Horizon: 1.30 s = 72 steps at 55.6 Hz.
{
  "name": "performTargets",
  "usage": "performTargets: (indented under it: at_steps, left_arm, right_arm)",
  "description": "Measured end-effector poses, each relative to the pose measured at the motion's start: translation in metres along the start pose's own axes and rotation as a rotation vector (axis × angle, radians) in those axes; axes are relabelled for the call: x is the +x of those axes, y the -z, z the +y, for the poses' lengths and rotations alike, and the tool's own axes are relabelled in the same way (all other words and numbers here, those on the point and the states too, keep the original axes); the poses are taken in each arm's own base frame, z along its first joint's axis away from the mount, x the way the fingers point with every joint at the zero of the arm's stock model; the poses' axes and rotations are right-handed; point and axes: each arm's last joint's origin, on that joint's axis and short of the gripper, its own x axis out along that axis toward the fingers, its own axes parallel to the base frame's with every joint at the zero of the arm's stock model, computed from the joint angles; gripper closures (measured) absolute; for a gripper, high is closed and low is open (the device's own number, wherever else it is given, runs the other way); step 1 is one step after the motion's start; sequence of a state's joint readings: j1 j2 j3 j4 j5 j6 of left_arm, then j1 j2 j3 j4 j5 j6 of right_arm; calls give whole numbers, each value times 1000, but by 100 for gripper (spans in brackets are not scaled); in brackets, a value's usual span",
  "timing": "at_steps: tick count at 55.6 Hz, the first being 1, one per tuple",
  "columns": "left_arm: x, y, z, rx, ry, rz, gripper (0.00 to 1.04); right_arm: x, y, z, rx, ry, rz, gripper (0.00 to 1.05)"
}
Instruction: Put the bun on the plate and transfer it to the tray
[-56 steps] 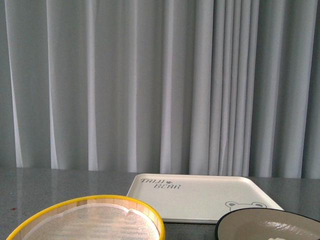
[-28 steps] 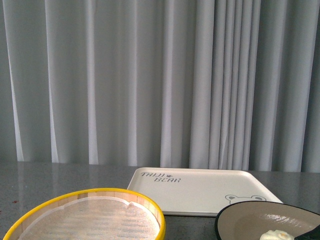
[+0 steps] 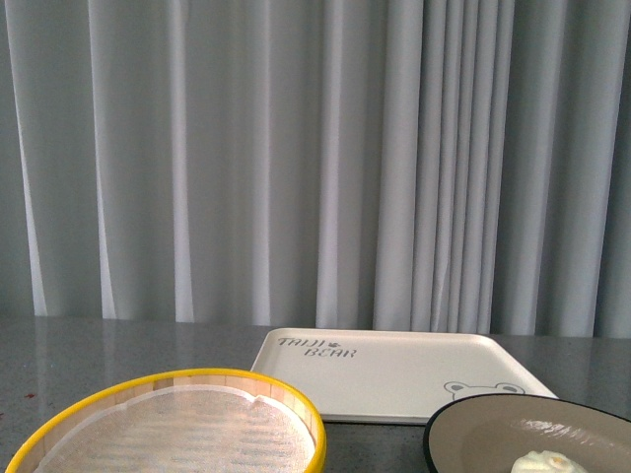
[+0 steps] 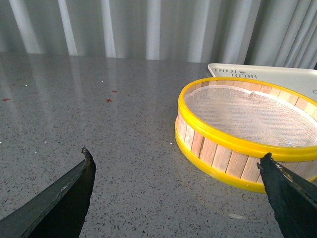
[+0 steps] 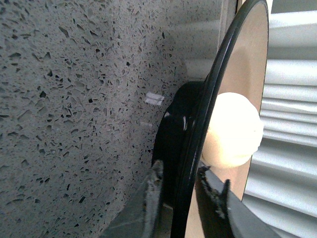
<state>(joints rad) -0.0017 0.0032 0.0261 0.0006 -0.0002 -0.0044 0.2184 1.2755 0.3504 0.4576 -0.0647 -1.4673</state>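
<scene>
The plate (image 3: 493,429), tan inside with a black rim, shows at the lower right of the front view with the cream-white bun (image 3: 544,461) on it at the frame's bottom edge. My right gripper (image 5: 179,171) is shut on the plate's black rim (image 5: 213,104); the bun (image 5: 233,129) lies on the plate close to the fingers. The cream tray (image 3: 394,379) with "BEAR" lettering lies flat just behind the plate. My left gripper (image 4: 178,158) is open and empty above the table, beside the steamer basket. Neither gripper shows in the front view.
A yellow-rimmed wooden steamer basket (image 3: 177,434) with a white liner stands at the lower left, in front of the tray; it also shows in the left wrist view (image 4: 233,148). Grey speckled tabletop (image 4: 99,129). A grey curtain (image 3: 296,158) hangs behind the table.
More of the bun has come into the front view at the bottom edge. The view itself has shifted slightly; basket and tray stay put.
</scene>
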Motion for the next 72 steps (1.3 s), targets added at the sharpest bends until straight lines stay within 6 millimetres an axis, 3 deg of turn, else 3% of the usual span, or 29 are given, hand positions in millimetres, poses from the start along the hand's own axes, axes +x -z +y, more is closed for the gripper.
performTargets:
  at_steps: [6,25,40,46,56,72]
  left_arm:
    - [0,0,0,0,0,0,7]
    - [0,0,0,0,0,0,7]
    - [0,0,0,0,0,0,7]
    - [0,0,0,0,0,0,7]
    - [0,0,0,0,0,0,7]
    - [0,0,0,0,0,0,7]
  right_arm:
    - [-4,3,-3,0,45,-9,102]
    - [-23,13,-9,-21,66,-32,102]
    - [-34,22,-57,-40,179,-50,102]
    - [-36,36,-76,-12,208,-87,102]
    - [-9,70,-106,-20,196,-62,102]
    - [35,90,-138,-81,238,-119,102]
